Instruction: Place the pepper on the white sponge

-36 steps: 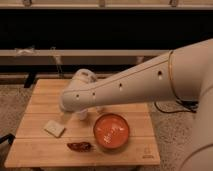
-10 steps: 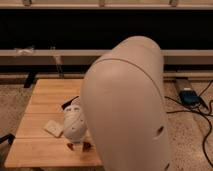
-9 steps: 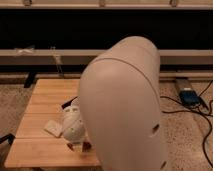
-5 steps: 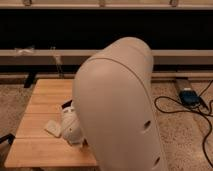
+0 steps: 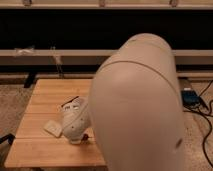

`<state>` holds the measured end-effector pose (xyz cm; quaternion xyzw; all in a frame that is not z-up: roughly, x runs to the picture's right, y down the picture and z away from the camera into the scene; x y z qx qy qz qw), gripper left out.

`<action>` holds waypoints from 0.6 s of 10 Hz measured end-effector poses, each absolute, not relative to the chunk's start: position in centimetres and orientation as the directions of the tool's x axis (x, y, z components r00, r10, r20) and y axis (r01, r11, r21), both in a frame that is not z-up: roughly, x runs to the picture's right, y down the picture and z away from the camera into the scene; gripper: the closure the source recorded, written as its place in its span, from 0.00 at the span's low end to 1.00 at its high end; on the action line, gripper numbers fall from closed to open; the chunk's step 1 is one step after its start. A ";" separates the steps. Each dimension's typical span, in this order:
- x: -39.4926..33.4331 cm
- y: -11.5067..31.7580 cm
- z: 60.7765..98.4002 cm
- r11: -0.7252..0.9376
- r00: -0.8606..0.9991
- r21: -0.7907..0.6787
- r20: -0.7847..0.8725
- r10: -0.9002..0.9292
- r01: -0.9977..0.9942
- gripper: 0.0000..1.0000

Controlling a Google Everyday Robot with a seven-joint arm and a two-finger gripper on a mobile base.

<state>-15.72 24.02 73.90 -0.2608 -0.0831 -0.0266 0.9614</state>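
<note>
The white sponge [image 5: 52, 128] lies flat near the left front of the wooden table [image 5: 47, 92]. My arm's large white shell fills the middle and right of the camera view. Its rounded wrist hangs low over the table, just right of the sponge. My gripper [image 5: 80, 140] points down at the table surface beneath the wrist, close to the sponge's right edge. A small dark reddish bit [image 5: 89, 136] shows at the wrist's lower right. It may be the pepper, but I cannot tell whether it is held.
The arm hides the table's right half and whatever lies there. A blue device [image 5: 190, 96] with black cables lies on the floor at the right. A dark wall with a pale ledge runs behind the table.
The arm has swung left and closer to the camera, covering more of the table. The wrist and gripper have moved down and toward the table's front. The sponge has not moved.
</note>
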 end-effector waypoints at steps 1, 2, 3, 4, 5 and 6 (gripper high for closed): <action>-17.0 22.7 73.0 0.873 0.978 -0.475 0.207 -0.012 0.111 1.00; -18.3 21.7 72.5 0.880 0.972 -0.457 0.235 -0.023 0.132 1.00; -20.1 20.7 72.1 0.886 0.962 -0.435 0.271 -0.041 0.161 1.00; -22.0 19.8 71.9 0.889 0.951 -0.418 0.302 -0.060 0.189 1.00; -23.7 19.3 72.0 0.886 0.942 -0.406 0.325 -0.087 0.222 1.00; -25.6 19.1 72.1 0.882 0.929 -0.395 0.352 -0.115 0.259 1.00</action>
